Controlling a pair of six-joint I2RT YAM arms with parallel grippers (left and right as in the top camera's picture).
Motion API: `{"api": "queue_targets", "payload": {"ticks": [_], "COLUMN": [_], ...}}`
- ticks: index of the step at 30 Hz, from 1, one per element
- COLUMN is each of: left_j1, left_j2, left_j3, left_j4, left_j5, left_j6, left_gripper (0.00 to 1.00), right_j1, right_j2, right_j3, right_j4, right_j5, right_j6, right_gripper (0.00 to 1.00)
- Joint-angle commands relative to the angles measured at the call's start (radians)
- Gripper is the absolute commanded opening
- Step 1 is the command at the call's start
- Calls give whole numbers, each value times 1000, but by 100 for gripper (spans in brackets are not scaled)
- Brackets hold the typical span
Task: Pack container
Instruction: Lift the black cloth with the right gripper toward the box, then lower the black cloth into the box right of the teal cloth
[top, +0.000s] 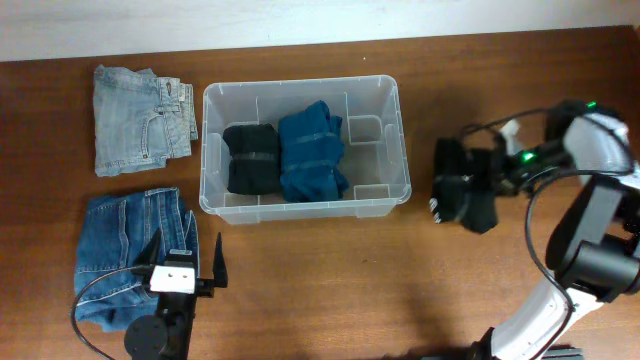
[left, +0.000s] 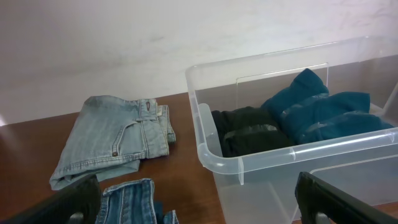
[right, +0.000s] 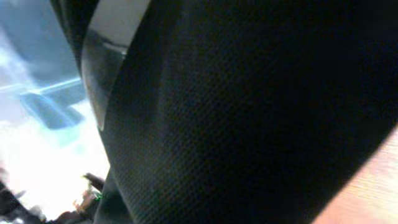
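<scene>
The clear container (top: 300, 88) stands at the middle back of the table, with a folded black garment (top: 250, 158) and a folded teal-blue one (top: 312, 150) lying inside it. To its right, my right gripper (top: 480, 185) is buried in a bunched black garment (top: 458, 195) and shut on it. That black cloth (right: 249, 112) fills the right wrist view and hides the fingers. My left gripper (top: 187, 256) hangs open over folded dark blue jeans (top: 125, 255) at the front left. In the left wrist view the container (left: 211, 158) is ahead on the right.
Folded light blue jeans (top: 140, 118) lie at the back left beside the container, also in the left wrist view as light jeans (left: 112, 140). Bare brown tabletop (top: 330, 290) runs in front of the container. A pale wall borders the far edge.
</scene>
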Motion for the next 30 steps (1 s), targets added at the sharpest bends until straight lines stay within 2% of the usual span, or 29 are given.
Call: {"api": "queue_targets", "payload": {"ticks": [1,9,16,19,22,30], "left_j1": [6,6,6,6,6,6], "left_j2": [-9,-9,-9,-9,-9,-9], "left_j3": [-2,-2,-2,-2,-2,-2], "left_j4": [-5,-5,-5,-5,-5,-5], "left_j5": [0,0,0,0,0,0], "left_j6": [20,20,20,20,20,20], "left_gripper": [99,99,99,99,99,99], "right_j1": [-29,34,245,358,480,710], "right_j2": [-14,-35,-53,-53,-45,-40], "right_j3": [166,524,716,721,719,660], "right_j4": [-83,-325,-312,-224,-148,-7], "right_j5": [-105,-228,-207,-62,163,536], "right_j6": [-14,-13,107,251,409,632], "right_gripper": [13,11,12,12,12,13]}}
